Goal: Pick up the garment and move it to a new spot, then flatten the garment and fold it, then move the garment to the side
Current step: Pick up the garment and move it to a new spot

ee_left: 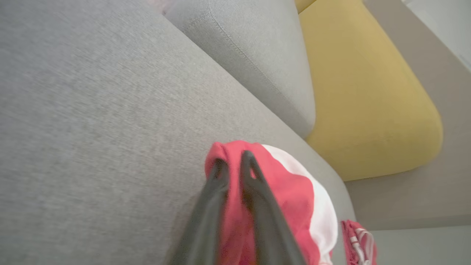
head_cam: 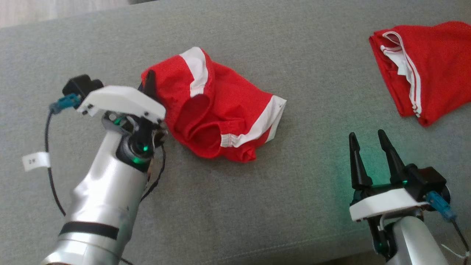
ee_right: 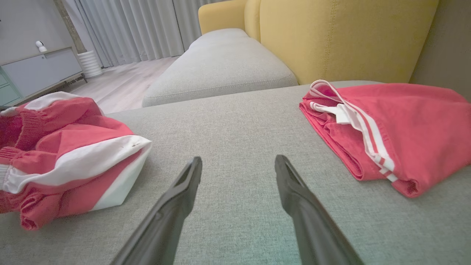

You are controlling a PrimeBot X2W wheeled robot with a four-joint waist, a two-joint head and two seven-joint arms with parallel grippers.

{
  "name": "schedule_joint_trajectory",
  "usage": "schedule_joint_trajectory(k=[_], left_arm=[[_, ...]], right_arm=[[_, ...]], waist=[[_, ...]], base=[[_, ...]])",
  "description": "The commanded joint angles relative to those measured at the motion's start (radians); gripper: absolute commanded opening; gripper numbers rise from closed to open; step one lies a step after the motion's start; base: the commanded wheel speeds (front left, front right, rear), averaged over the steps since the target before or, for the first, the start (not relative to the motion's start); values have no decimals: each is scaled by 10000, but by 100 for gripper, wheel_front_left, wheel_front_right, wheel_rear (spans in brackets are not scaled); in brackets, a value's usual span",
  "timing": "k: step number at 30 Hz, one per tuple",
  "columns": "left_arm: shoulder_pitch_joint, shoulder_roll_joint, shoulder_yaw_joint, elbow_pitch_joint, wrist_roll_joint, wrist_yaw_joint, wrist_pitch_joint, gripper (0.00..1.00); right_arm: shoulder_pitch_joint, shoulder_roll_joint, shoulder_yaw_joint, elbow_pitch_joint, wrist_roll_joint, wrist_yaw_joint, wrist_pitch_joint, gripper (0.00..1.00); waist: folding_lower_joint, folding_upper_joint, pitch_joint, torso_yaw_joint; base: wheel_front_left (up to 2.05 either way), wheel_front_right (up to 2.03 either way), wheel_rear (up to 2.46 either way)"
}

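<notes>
The shiny silver left arm (head_cam: 103, 198) is closest, coming up from the bottom left of the head view. A black wire (head_cam: 51, 184) with a little white tag (head_cam: 35, 161) loops next to it. At the end of the arm, the left fingers (ee_left: 251, 173) are pinched together on the left edge of the garment (head_cam: 220, 110). A bit of red cloth is squeezed between them.

The garment is red with wide white bands. It lies in a crumpled heap in the middle of the grey sofa seat (head_cam: 235, 213), all bunched up and not flat. In the left wrist view the red cloth puffs up around the finger tips.

The right fingers (head_cam: 356, 162) are at the bottom right of the head view. They are spread wide apart and hold nothing. They point up that view, with bare grey seat between them. The garment is off to their left, and they do not touch it. A green light (head_cam: 373, 165) glows on the seat beside them.

The other red garment (head_cam: 423, 70) lies at the far right of the seat, well apart from the crumpled one. It is folded over, and thin white stripes show along its edge.

Past the seat there is a second grey cushion (ee_right: 220, 66) and a big yellow sofa back (ee_right: 342, 36). Farther off in the right wrist view are pale curtains (ee_right: 128, 29), a wood floor (ee_right: 125, 81) and a low grey cabinet (ee_right: 40, 73).
</notes>
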Motion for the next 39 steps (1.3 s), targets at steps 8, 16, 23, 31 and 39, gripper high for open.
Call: schedule_joint_trajectory(k=[8, 16, 23, 31, 39], left_arm=[[-136, 860, -1007, -32, 2741, -178, -2056, 100], [2476, 801, -547, -3564, 6167, 622, -2128, 100], [5022, 797, 215, -5070, 7906, 470, -2130, 100], [6567, 959, 1138, -5336, 8894, -19, -2131, 100], [7248, 588, 1919, -5237, 9294, -1342, -2131, 100]], right_arm=[[-101, -26, -59, -247, -194, -7, -135, 100], [226, -26, -614, -518, -794, -7, -135, 100], [660, -26, -867, -600, -1107, -7, -135, 100], [943, -26, -1035, -620, -1169, -7, -135, 100], [1187, -26, -1023, -462, -1119, -7, -135, 100]], waist=[[0, 0, -481, 618], [0, 0, -963, 1241], [0, 0, -1469, 1631], [0, 0, -1697, 1916], [0, 0, -1847, 2037]], base=[[0, 0, 0], [0, 0, 0], [0, 0, 0], [0, 0, 0], [0, 0, 0]])
